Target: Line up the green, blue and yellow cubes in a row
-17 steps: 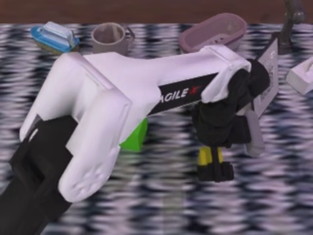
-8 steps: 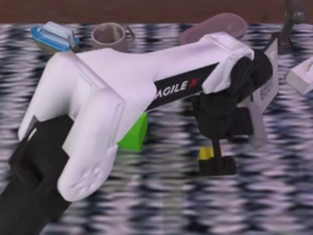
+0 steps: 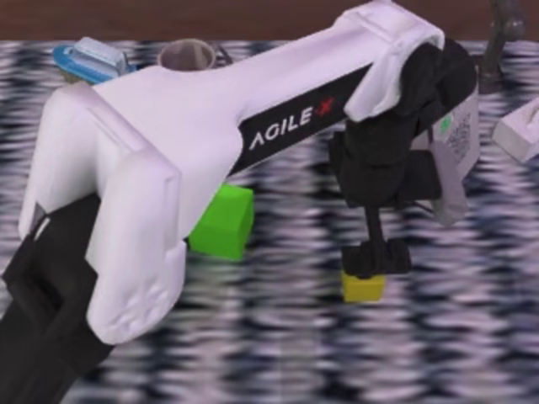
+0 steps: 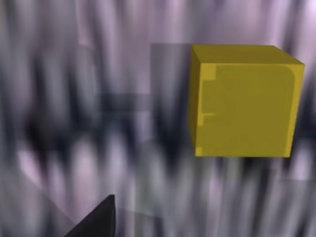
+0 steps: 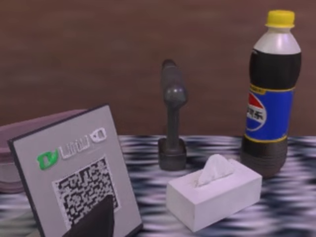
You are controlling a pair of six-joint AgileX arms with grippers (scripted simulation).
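Risen left tool (image 3: 376, 257) hovers above yellow cube (image 3: 363, 287).

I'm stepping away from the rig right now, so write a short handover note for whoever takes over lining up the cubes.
Left gripper: just above the yellow cube, not holding it; its wrist view shows the cube sitting free on the table.
Right arm: parked out of the top view, its camera facing a sign, a tissue box and a bottle.
Green cube: on the table left of the yellow one, partly under the left arm.
Blue cube: not visible in any view.
Done: yellow appears set down, well right of green.
Left: find the blue cube, complete the row.
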